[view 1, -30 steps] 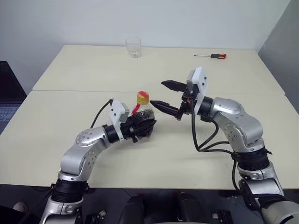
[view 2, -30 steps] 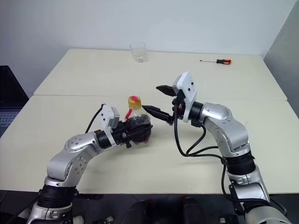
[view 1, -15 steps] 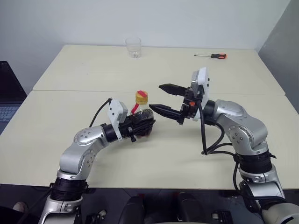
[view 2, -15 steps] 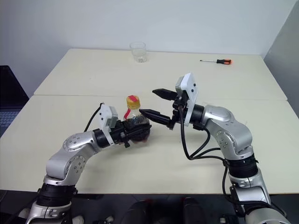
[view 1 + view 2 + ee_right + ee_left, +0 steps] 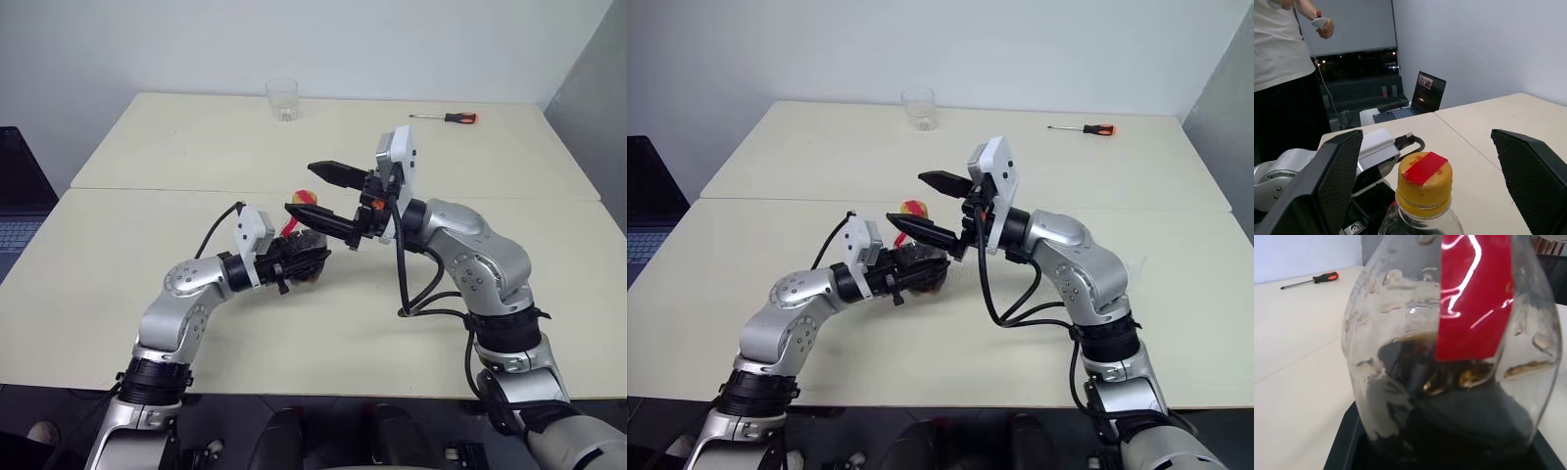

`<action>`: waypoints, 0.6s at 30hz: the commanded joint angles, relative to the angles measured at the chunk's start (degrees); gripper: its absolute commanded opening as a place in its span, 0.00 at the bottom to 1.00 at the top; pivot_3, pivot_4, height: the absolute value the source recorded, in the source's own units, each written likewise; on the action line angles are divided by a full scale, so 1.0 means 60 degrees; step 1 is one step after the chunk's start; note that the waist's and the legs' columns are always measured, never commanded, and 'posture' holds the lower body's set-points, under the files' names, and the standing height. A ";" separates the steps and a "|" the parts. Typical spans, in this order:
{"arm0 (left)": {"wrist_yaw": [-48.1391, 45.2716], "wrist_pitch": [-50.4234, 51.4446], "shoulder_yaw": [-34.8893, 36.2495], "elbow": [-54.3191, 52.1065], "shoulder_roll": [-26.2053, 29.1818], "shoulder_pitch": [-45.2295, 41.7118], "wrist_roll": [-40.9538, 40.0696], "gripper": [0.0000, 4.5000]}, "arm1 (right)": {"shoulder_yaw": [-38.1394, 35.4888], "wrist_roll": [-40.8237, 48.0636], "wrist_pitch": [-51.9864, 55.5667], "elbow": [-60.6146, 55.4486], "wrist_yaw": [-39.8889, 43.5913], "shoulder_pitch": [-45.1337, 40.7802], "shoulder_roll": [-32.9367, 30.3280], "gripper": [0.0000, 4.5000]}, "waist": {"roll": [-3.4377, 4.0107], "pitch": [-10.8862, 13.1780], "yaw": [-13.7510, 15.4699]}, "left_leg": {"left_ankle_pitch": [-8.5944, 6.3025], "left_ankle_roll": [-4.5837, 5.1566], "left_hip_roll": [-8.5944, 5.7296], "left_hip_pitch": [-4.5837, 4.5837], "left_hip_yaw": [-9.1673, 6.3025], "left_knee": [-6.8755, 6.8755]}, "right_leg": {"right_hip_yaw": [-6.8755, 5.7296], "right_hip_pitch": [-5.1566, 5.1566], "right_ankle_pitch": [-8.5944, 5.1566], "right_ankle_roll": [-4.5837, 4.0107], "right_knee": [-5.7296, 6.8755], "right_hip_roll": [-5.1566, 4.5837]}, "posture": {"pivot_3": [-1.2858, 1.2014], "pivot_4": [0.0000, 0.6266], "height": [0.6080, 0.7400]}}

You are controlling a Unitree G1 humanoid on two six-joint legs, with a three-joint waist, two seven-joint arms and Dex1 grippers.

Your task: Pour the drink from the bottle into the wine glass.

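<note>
The bottle (image 5: 306, 253) is a small rounded clear one with a red strip and a yellow cap (image 5: 1425, 178). It stands upright over the near table, and my left gripper (image 5: 294, 264) is shut on its body. The drink (image 5: 1449, 396) is a dark pool in its lower part. My right gripper (image 5: 301, 188) reaches in from the right and is open. Its two black fingers (image 5: 1337, 181) stand wide on either side of the cap without touching it. The wine glass is at the far edge of the back table.
The short clear wine glass stands at the far edge of the back table. A screwdriver (image 5: 446, 117) with an orange handle lies at the back right. A laptop (image 5: 15, 196) sits off the table's left side. A person (image 5: 1283, 49) stands on its near side.
My right gripper has moved left and slightly up, from beside the bottle to straddling its cap, still open. The left gripper has kept the bottle in place.
</note>
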 commanded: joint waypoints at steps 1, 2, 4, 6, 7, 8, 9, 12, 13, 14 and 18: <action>-0.0136 -0.0329 0.0016 -0.0121 -0.0092 -0.0324 -0.0011 0.43 | 0.0006 -0.0096 -0.0266 -0.0091 -0.0041 -0.0290 0.0138 1.00 | 0.0000 0.0000 0.0000 | 0.0000 0.0000 0.0000 0.0000 0.0000 0.0000 | 0.0001 0.0000 0.0000 0.0000 0.0000 0.0000 | 0.52 0.24 1.00; -0.0136 -0.0338 0.0005 -0.0094 -0.0117 -0.0366 -0.0005 0.43 | 0.0032 -0.0138 -0.0311 -0.0053 -0.0043 -0.0308 0.0176 1.00 | 0.0000 0.0000 0.0000 | 0.0000 0.0000 0.0000 0.0001 0.0000 0.0001 | 0.0000 0.0000 0.0000 0.0000 0.0001 0.0000 | 0.52 0.24 1.00; -0.0127 -0.0335 -0.0025 -0.0066 -0.0176 -0.0455 -0.0011 0.43 | 0.0064 -0.0208 -0.0387 0.0031 -0.0056 -0.0353 0.0263 1.00 | 0.0000 0.0000 -0.0001 | 0.0000 0.0000 0.0001 0.0001 -0.0002 0.0001 | -0.0001 0.0000 0.0000 0.0000 0.0003 0.0001 | 0.52 0.24 1.00; -0.0122 -0.0306 -0.0063 -0.0083 -0.0228 -0.0520 -0.0029 0.43 | 0.0072 -0.0271 -0.0446 0.0112 -0.0059 -0.0399 0.0323 1.00 | 0.0000 0.0000 -0.0001 | 0.0000 0.0000 0.0001 0.0003 -0.0001 0.0001 | -0.0001 0.0000 0.0000 0.0000 0.0005 0.0001 | 0.52 0.24 1.00; -0.0124 -0.0292 -0.0075 -0.0099 -0.0248 -0.0540 -0.0034 0.43 | 0.0067 -0.0303 -0.0469 0.0146 -0.0053 -0.0417 0.0346 1.00 | 0.0000 0.0000 -0.0002 | 0.0000 0.0000 0.0001 0.0002 -0.0001 0.0002 | 0.0000 0.0000 0.0000 0.0000 0.0006 0.0001 | 0.52 0.24 1.00; -0.0124 -0.0276 -0.0079 -0.0117 -0.0257 -0.0552 -0.0043 0.43 | 0.0061 -0.0342 -0.0492 0.0182 -0.0041 -0.0434 0.0366 1.00 | 0.0000 0.0000 -0.0002 | 0.0000 0.0000 0.0000 0.0002 -0.0001 0.0002 | 0.0000 0.0000 0.0000 0.0000 0.0005 0.0001 | 0.52 0.24 1.00; -0.0116 -0.0262 -0.0081 -0.0135 -0.0267 -0.0562 -0.0050 0.43 | 0.0050 -0.0391 -0.0525 0.0225 -0.0032 -0.0451 0.0366 1.00 | 0.0000 0.0000 -0.0002 | 0.0000 0.0000 0.0000 0.0001 0.0000 0.0003 | 0.0000 0.0000 0.0000 0.0000 0.0005 0.0001 | 0.52 0.24 1.00; -0.0102 -0.0233 -0.0075 -0.0165 -0.0271 -0.0573 -0.0066 0.43 | -0.0011 -0.0466 -0.0626 0.0374 0.0006 -0.0502 0.0316 1.00 | 0.0000 0.0000 -0.0002 | 0.0000 0.0000 0.0000 0.0002 -0.0001 0.0001 | 0.0000 0.0000 0.0000 0.0000 0.0004 0.0001 | 0.52 0.24 1.00; -0.0099 -0.0227 -0.0069 -0.0180 -0.0268 -0.0559 -0.0073 0.43 | -0.0028 -0.0491 -0.0662 0.0433 0.0007 -0.0517 0.0297 1.00 | 0.0000 0.0000 -0.0002 | 0.0000 0.0000 0.0000 0.0001 -0.0002 0.0001 | 0.0000 -0.0001 0.0000 0.0000 0.0004 0.0000 | 0.52 0.24 1.00; -0.0094 -0.0221 -0.0065 -0.0201 -0.0265 -0.0542 -0.0078 0.43 | -0.0047 -0.0516 -0.0696 0.0489 0.0002 -0.0531 0.0285 1.00 | 0.0000 0.0000 -0.0002 | 0.0000 0.0000 0.0001 0.0001 -0.0002 0.0001 | 0.0000 -0.0001 0.0000 0.0000 0.0004 0.0001 | 0.52 0.24 1.00; -0.0072 -0.0186 -0.0042 -0.0292 -0.0249 -0.0490 -0.0110 0.43 | -0.0090 -0.0630 -0.0836 0.0678 -0.0023 -0.0586 0.0275 1.00 | 0.0000 0.0000 -0.0002 | 0.0000 0.0000 0.0000 0.0002 0.0000 0.0002 | 0.0000 -0.0001 0.0000 0.0000 0.0005 0.0001 | 0.52 0.24 1.00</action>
